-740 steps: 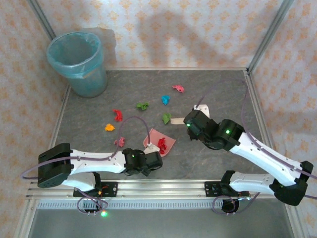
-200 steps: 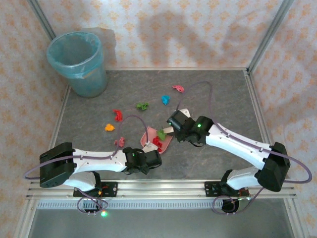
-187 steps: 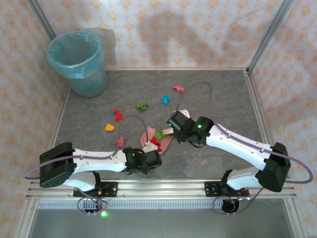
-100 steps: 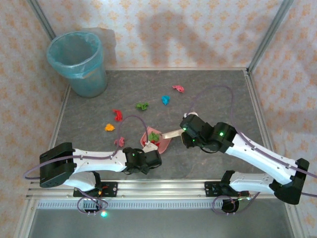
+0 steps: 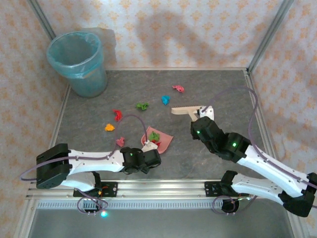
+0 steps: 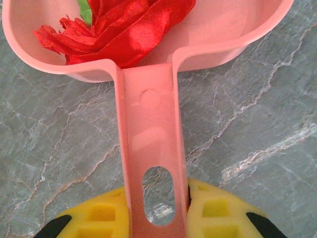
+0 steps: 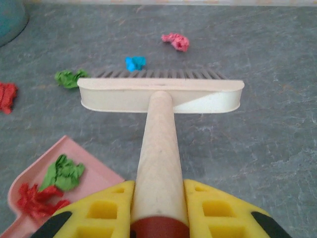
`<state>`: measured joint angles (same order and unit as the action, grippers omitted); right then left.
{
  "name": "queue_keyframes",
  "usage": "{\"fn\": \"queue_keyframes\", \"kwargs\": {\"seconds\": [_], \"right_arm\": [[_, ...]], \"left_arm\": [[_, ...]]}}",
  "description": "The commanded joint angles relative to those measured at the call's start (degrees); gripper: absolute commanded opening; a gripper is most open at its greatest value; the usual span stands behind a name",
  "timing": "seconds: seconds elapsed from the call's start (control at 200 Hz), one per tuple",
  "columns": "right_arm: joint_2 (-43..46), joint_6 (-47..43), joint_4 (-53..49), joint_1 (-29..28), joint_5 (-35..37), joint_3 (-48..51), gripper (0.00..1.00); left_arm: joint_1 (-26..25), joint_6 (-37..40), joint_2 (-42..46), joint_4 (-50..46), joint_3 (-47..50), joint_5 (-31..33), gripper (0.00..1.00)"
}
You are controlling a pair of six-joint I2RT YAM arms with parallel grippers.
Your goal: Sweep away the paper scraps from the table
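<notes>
My left gripper (image 5: 148,150) (image 6: 158,218) is shut on the handle of a pink dustpan (image 5: 164,138) (image 6: 151,148) that lies on the table (image 5: 223,94). A red scrap (image 6: 124,29) and a green scrap (image 5: 154,135) (image 7: 62,172) lie in the pan. My right gripper (image 5: 199,120) (image 7: 158,208) is shut on the handle of a cream brush (image 5: 185,111) (image 7: 161,94), held right of and beyond the pan. Just past the bristles lie a blue scrap (image 5: 165,99) (image 7: 134,63), a pink scrap (image 5: 178,89) (image 7: 176,41) and a green scrap (image 5: 142,105) (image 7: 69,78).
More scraps lie left of the pan: red (image 5: 117,115), orange (image 5: 109,127) and pink (image 5: 120,142). A teal bin with a liner (image 5: 78,63) stands in the far left corner. Aluminium rails and peach walls close off the table's sides.
My right gripper has drawn the brush away from the dustpan, back and to the right. The green scrap it pushed now lies in the pan. The left arm has barely moved.
</notes>
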<state>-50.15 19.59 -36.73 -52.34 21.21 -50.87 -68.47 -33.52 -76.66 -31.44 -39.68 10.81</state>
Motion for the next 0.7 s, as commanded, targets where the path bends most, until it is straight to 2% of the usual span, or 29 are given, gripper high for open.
{"fn": "queue_keyframes", "kwargs": {"seconds": [0.0, 0.085, 0.27, 0.535, 0.691], "right_arm": [[3.14, -0.97, 14.26, 1.79, 3.14, 5.63, 0.0], [5.15, -0.9, 20.04, 3.07, 2.23, 10.59, 0.0], [7.08, -0.55, 21.52, 4.79, -0.83, 12.62, 0.0], [9.45, 4.65, 19.27, 4.95, 5.54, 14.26, 0.0], [12.14, 5.35, 19.84, 4.96, 6.28, 16.11, 0.0]], "left_arm": [[0.44, -0.5, 2.27, 0.29, 0.19, 2.36, 0.0], [0.44, -0.91, 2.96, -0.64, -0.58, 2.8, 0.0], [0.52, -2.76, 3.58, -5.17, -5.58, 3.2, 0.0], [1.05, -5.39, 3.24, -14.53, -17.08, 5.91, 0.0], [2.67, -5.59, 2.83, -20.2, -24.87, 6.07, 0.0]]}}
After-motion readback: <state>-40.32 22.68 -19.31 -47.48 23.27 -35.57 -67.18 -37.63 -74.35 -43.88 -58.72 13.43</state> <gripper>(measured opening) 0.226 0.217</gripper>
